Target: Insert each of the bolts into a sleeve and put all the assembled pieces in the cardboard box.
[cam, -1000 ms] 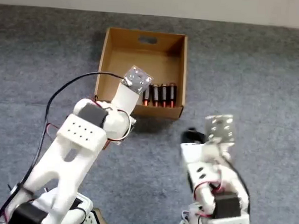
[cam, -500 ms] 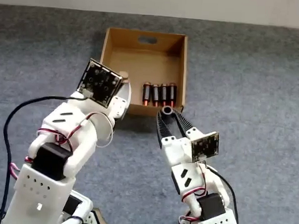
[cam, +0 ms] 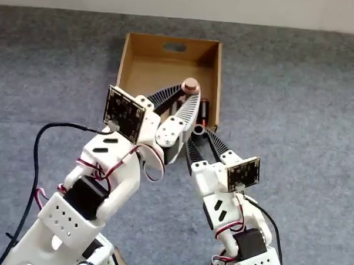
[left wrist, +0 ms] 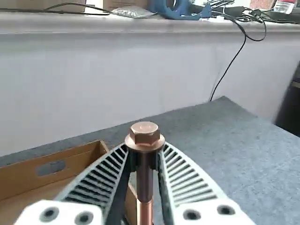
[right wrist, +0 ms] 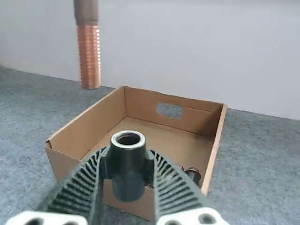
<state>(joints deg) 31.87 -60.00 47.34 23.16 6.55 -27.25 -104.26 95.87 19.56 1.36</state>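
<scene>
Left gripper (cam: 188, 92) brought bolt (left wrist: 144, 178) above sleeve (right wrist: 127, 161) in right gripper (cam: 199, 133).

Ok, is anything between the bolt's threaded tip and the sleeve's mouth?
No, that gap is bare air in the right wrist view: the bolt hangs clear of the sleeve, with the cardboard box farther behind.

2 arms fwd, tips close. L fingers (cam: 167, 96) pinch bolt (cam: 191, 85), above R fingers (cam: 217, 144) pinching sleeve (cam: 199, 131).
</scene>
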